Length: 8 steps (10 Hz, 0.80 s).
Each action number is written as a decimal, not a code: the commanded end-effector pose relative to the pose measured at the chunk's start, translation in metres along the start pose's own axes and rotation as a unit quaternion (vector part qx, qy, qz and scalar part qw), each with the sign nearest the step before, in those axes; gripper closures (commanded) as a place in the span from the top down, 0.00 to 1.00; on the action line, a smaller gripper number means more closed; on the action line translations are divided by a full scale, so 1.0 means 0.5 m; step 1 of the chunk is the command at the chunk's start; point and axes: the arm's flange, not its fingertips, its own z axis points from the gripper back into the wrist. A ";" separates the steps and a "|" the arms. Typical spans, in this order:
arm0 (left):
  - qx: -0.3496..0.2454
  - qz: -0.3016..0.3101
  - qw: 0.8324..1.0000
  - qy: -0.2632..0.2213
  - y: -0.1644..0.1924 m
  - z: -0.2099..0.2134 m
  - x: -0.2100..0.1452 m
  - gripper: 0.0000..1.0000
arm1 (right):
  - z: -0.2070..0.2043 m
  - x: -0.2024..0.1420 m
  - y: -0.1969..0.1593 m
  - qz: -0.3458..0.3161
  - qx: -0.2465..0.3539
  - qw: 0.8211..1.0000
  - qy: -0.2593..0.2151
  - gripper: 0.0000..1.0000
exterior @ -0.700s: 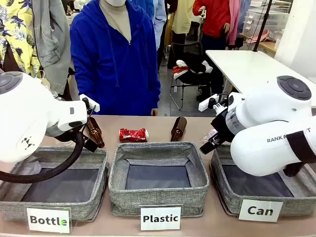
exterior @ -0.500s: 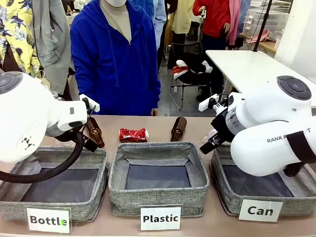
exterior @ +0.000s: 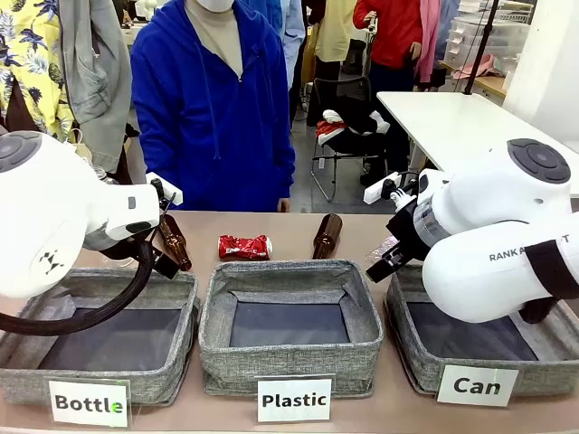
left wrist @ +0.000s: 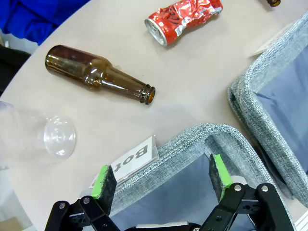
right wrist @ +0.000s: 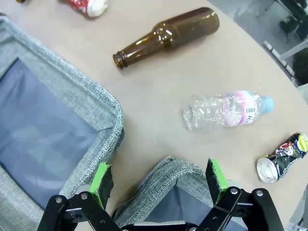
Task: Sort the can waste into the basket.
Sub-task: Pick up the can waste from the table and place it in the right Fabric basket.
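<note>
A crushed red can [exterior: 245, 246] lies on the table behind the middle basket, also visible at the top of the left wrist view as the red can [left wrist: 183, 20] and at the top edge of the right wrist view as the red can [right wrist: 86, 6]. A dented black can [right wrist: 282, 156] with yellow and silver lies at the right edge of the right wrist view. The basket signed "Can" [exterior: 425, 362] stands at the front right. My right gripper [right wrist: 160, 185] hangs open over that basket's far rim [right wrist: 159, 174]. Open too, my left gripper [left wrist: 161, 180] hovers above the "Bottle" basket's corner [left wrist: 202, 134].
The "Plastic" basket [exterior: 289, 353] stands in the middle, the "Bottle" basket [exterior: 99, 375] at left. Brown bottles [exterior: 327, 236] [left wrist: 98, 74] [right wrist: 166, 37] lie on the table. A clear plastic bottle [right wrist: 226, 110] and another clear one [left wrist: 33, 137] lie nearby. A person in blue [exterior: 213, 108] stands across the table.
</note>
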 end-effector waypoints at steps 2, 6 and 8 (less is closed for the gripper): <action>0.000 0.000 1.000 0.000 0.000 0.000 0.000 1.00 | 0.000 0.000 0.000 0.000 0.000 1.000 0.000 1.00; 0.000 0.000 1.000 0.000 0.000 0.000 0.000 1.00 | 0.000 0.000 0.000 0.000 0.000 1.000 0.000 1.00; 0.000 0.000 1.000 0.000 0.000 0.000 0.000 1.00 | 0.000 0.000 0.000 0.000 0.000 1.000 0.000 1.00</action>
